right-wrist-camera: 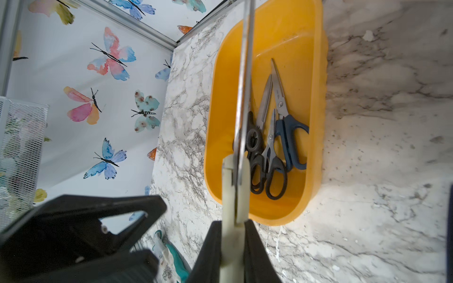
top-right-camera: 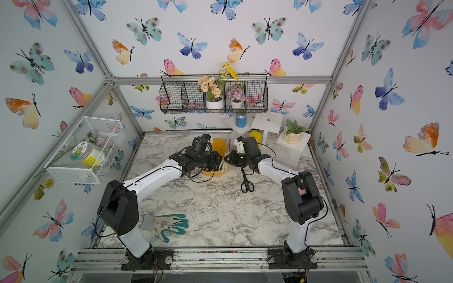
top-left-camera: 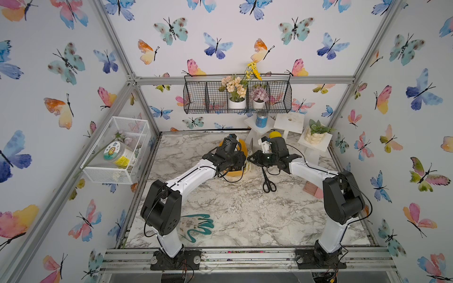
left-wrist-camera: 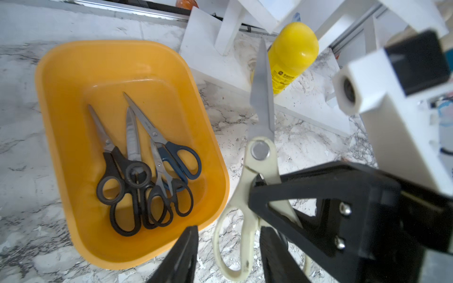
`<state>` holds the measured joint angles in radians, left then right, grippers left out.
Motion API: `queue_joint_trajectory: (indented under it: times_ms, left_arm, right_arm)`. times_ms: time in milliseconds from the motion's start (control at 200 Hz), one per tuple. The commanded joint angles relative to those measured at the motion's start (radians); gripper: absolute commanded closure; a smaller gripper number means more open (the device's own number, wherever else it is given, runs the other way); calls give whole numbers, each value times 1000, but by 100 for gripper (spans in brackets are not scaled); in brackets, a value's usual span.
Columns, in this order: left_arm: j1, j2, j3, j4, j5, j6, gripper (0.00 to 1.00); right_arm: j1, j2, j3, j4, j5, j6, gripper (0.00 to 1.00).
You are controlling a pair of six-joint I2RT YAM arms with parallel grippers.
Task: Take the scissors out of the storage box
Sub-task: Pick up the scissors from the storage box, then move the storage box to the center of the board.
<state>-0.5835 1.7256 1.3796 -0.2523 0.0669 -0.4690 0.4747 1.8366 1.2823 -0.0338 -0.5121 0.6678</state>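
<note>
The yellow-orange storage box [left-wrist-camera: 61, 98] [right-wrist-camera: 316, 98] holds several dark-handled scissors [left-wrist-camera: 137, 171] [right-wrist-camera: 269, 147] lying together. The cream-handled shears [left-wrist-camera: 261, 149] [right-wrist-camera: 235, 186] hang in the air just right of the box, blades pointing up. My right gripper [right-wrist-camera: 231, 245] [top-left-camera: 252, 159] is shut on their handle below the pivot. My left gripper [left-wrist-camera: 229, 257] is open, its fingers on either side of a cream handle loop, with a gap on one side. One black pair [top-left-camera: 268, 182] [top-right-camera: 246, 182] lies on the table right of the box [top-left-camera: 235, 172] [top-right-camera: 213, 172].
A yellow bottle [left-wrist-camera: 291, 49] [top-left-camera: 275, 134] and white stands [top-left-camera: 289, 122] crowd the back right. A pink comb [top-left-camera: 311, 191] lies by the right arm. A teal-fingered work glove lies at the front left. A white mesh basket [top-left-camera: 117, 149] and a black wire basket [top-left-camera: 235, 98] hang on the walls.
</note>
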Motion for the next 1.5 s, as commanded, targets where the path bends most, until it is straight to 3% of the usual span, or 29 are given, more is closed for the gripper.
queue_joint_trajectory:
  times_ms: [0, 195, 701, 851, 1006, 1301, 1492]
  left_arm:
    - [98, -47, -37, -24, -40, -58, 54]
    - [203, 39, -19, -68, -61, -3, 57]
    - [205, 287, 93, -99, -102, 11, 61]
    - [205, 329, 96, -100, -121, -2, 74]
    - [217, 338, 91, -109, -192, -58, 96]
    - [287, 279, 30, -104, -234, -57, 99]
    - [291, 215, -24, -40, -139, 19, 97]
  right_arm:
    - [-4, -18, 10, -87, 27, -112, 84]
    - [-4, -48, -15, -166, -49, -185, 85]
    - [-2, -94, -87, -177, -91, -198, 85]
    - [-2, -82, -80, -185, -113, -207, 85]
    - [-2, -73, -97, -183, -121, -205, 85]
    - [-2, -48, -141, -157, -116, -194, 85]
    - [-1, 15, -181, -87, -151, -175, 85]
